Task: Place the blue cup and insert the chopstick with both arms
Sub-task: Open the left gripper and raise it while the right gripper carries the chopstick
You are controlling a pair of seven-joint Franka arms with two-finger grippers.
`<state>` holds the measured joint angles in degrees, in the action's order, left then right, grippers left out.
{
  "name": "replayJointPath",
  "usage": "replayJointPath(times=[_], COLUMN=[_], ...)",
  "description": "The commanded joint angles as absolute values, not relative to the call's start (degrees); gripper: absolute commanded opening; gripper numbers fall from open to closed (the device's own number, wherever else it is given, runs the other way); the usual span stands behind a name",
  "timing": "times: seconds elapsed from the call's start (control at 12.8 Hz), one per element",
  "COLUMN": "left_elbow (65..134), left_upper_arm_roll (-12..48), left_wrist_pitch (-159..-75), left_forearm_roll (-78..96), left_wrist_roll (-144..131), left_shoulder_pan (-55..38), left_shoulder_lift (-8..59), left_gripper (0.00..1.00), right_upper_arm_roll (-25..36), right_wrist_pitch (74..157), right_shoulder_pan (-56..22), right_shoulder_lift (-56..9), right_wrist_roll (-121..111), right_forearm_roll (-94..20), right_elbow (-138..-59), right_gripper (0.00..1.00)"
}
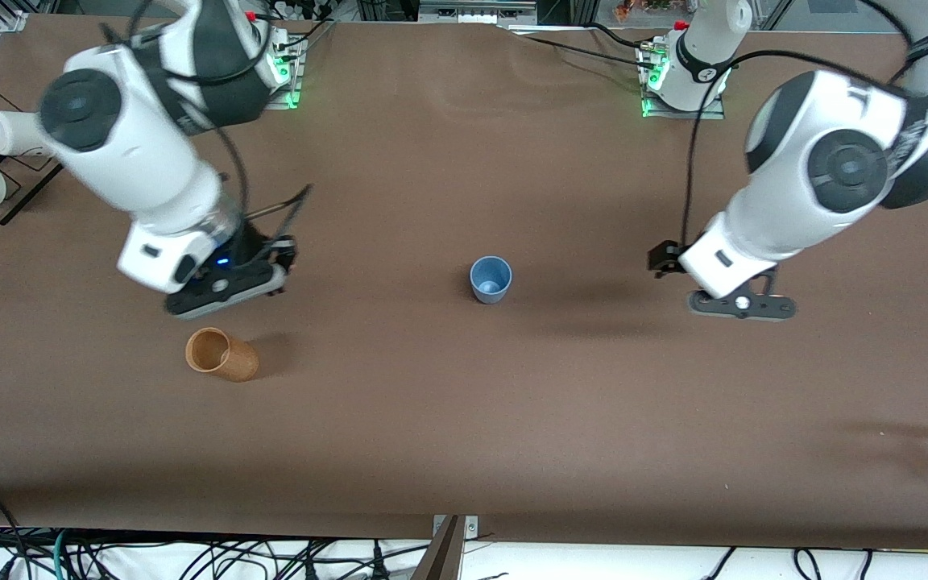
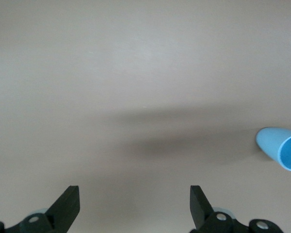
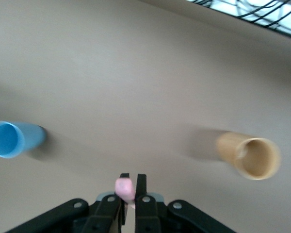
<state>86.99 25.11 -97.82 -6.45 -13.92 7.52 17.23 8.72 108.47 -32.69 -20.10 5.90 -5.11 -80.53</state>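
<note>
Standing upright on the brown table, the blue cup serves as the landmark in the front view. The tan wooden cup sits nearer to the front camera than the blue cup, toward the right arm's end of the table. The right gripper hangs over the table between those two cups' ends, much higher than the wooden cup. The left gripper hangs over bare table toward the left arm's end, well apart from the blue cup.

From the left wrist view, the left gripper has its fingers spread wide with nothing between them, and the blue cup shows at the frame's edge.

From the right wrist view, the right gripper pinches the pink chopstick between closed fingers, with the blue cup and the wooden cup both on the table.
</note>
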Motion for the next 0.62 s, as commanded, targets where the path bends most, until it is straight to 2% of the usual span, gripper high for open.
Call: replayJointPath(times=[0.0,0.08,0.16,0.31,0.55], left_elbow=[88.1,91.2,93.8,95.9,95.9], left_upper_arm_roll=[18.2,11.0,6.4,4.7,4.8], left_wrist_pitch=[-96.2,-96.3,-96.6,-98.3,-97.7], left_forearm_roll=[-2.9,-1.3,-1.1,-1.1,-1.1], left_wrist_roll=[-8.5,-7.3,-5.7,-2.2,-2.7], left_shoulder_pan=[6.4,0.4,-2.1,-2.5,-1.9], left_shoulder_lift=[9.4,5.8,3.3,1.8,1.4], left_gripper=[1.00,1.00,1.00,1.00,1.00], right_upper_arm_roll=[9.3,9.4,9.4,10.0,13.5], right_wrist_pitch=[110.8,112.6,114.7,118.4,119.3], right_shoulder_pan=[-40.4,-42.6,-44.5,-48.1,-51.2], right_shoulder_lift=[-25.6,-27.1,-28.5,-32.2,-38.0], right_wrist_roll=[20.2,25.1,28.4,33.7,36.0], right_forearm_roll=[-5.8,-5.8,-5.8,-5.4,-5.1], right_elbow=[-73.8,-72.9,-72.1,-69.6,-63.2], right_gripper=[0.00,0.00,0.00,0.00,0.00])
